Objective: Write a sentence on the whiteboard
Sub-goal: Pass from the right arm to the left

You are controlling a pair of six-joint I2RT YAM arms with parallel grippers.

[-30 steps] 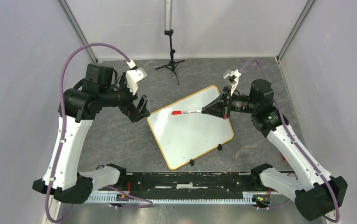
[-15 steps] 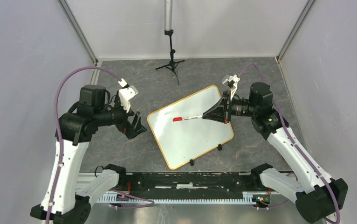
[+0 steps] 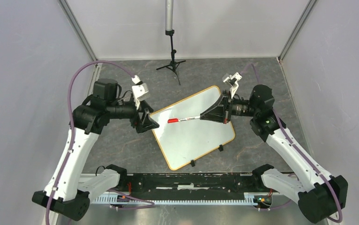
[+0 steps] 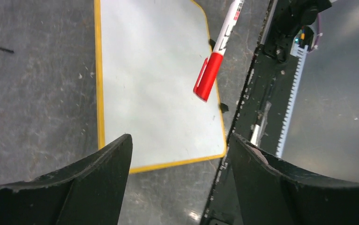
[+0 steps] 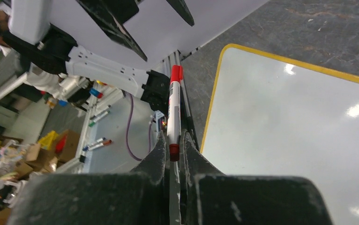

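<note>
The whiteboard [image 3: 191, 133] lies tilted on the grey table, white with a thin orange frame and two black clip feet at its near edge. Its face is blank; no red sentence shows. My right gripper [image 3: 213, 115] is shut on a white marker with a red cap [image 3: 182, 119], held level above the board with the cap pointing left. In the right wrist view the marker [image 5: 173, 112] sits between the shut fingers. My left gripper [image 3: 150, 123] is open and empty at the board's left corner, facing the cap [image 4: 209, 77]. The board also shows in the left wrist view [image 4: 154, 89].
A black tripod with a grey pole [image 3: 170, 47] stands at the back of the table. A black rail [image 3: 182, 180] runs along the near edge between the arm bases. Grey walls close in the left, right and back sides.
My left arm has swung right and its open gripper now sits at the board's left corner. My right gripper has pushed the capped marker a little further left.
</note>
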